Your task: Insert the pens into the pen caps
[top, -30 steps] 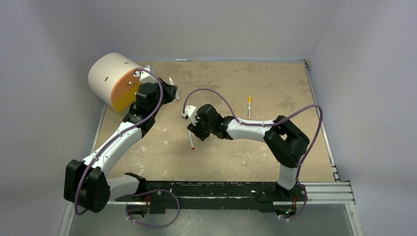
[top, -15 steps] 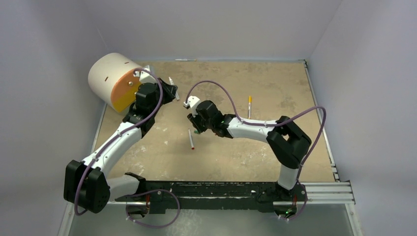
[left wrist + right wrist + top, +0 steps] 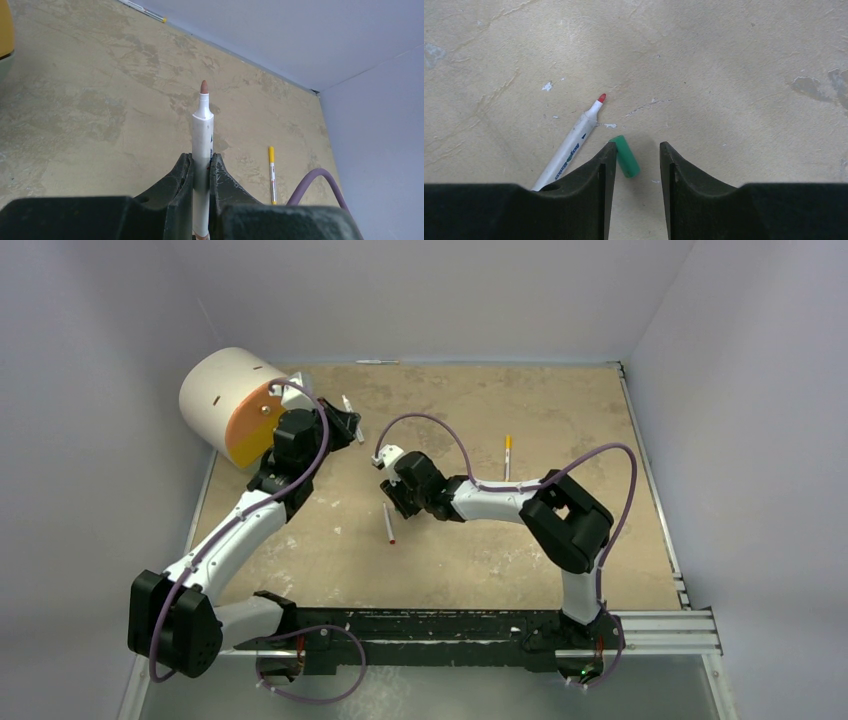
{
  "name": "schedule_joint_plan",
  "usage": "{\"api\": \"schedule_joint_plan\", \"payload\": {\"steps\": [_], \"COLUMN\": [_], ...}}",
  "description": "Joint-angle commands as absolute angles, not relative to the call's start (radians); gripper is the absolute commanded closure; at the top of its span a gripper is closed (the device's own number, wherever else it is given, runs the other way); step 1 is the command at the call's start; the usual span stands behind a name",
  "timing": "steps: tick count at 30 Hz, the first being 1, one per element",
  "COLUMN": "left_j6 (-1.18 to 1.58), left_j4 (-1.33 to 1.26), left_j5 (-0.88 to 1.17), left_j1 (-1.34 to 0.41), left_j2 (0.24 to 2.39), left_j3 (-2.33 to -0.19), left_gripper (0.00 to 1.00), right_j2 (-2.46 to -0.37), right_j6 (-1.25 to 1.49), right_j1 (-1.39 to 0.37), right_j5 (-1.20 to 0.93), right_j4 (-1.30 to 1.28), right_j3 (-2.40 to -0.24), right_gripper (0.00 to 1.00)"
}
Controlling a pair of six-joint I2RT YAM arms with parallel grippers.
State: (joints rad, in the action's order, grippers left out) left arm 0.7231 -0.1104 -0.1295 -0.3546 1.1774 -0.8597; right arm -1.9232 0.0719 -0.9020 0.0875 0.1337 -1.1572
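My left gripper (image 3: pixel 201 162) is shut on a white pen (image 3: pixel 202 135) with a bare brown tip, which sticks out past the fingertips; in the top view the gripper (image 3: pixel 345 422) is beside the big drum. My right gripper (image 3: pixel 638 146) is open, low over the table. A green pen cap (image 3: pixel 625 156) lies between its fingers, close to the left one. A white pen with a red tip (image 3: pixel 571 145) lies just left of that finger; it also shows in the top view (image 3: pixel 387 523), below the right gripper (image 3: pixel 393 502). No other loose cap is in view.
A yellow-ended pen (image 3: pixel 508 455) lies on the table right of centre and also shows in the left wrist view (image 3: pixel 272 172). Another pen (image 3: pixel 145 11) lies against the back wall. A large white drum with an orange face (image 3: pixel 235 400) stands at the far left.
My right gripper drew back from the red-tipped pen, then came down close to it again, and its elbow swung left. The left arm and its pen have not moved.
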Motion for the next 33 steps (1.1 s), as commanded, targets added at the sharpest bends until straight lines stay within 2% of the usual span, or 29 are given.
{"api": "schedule_joint_plan", "payload": {"steps": [1, 14, 17, 19, 23, 27, 33], "left_j6": [0.742, 0.757, 0.760, 0.761, 0.761, 0.763, 0.764], "left_j4": [-0.165, -0.172, -0.172, -0.171, -0.174, -0.179, -0.183], "left_j5": [-0.109, -0.106, -0.102, -0.101, -0.098, -0.093, -0.088], "left_j1": [-0.349, -0.350, -0.349, -0.349, -0.349, -0.350, -0.349], "left_j2": [1.161, 1.148, 1.148, 1.146, 1.147, 1.154, 1.158], "left_j3": [-0.852, -0.813, -0.810, -0.808, -0.810, -0.810, -0.812], "left_gripper": [1.00, 1.00, 1.00, 1.00, 1.00, 1.00, 1.00], "right_j2": [-1.919, -1.941, -1.948, -1.950, -1.968, -1.992, -1.963], "right_j6": [0.097, 0.116, 0.137, 0.164, 0.266, 0.354, 0.406], "right_j1": [-0.900, -0.899, -0.900, -0.900, -0.899, -0.902, -0.904], "right_j5": [0.105, 0.113, 0.121, 0.111, 0.128, 0.164, 0.157], "right_j4": [0.144, 0.157, 0.145, 0.124, -0.001, -0.080, -0.066], "right_j3": [-1.160, -1.121, -1.128, -1.137, -1.213, -1.277, -1.248], "right_gripper": [0.61, 0.66, 0.74, 0.87, 0.99, 1.00, 1.00]}}
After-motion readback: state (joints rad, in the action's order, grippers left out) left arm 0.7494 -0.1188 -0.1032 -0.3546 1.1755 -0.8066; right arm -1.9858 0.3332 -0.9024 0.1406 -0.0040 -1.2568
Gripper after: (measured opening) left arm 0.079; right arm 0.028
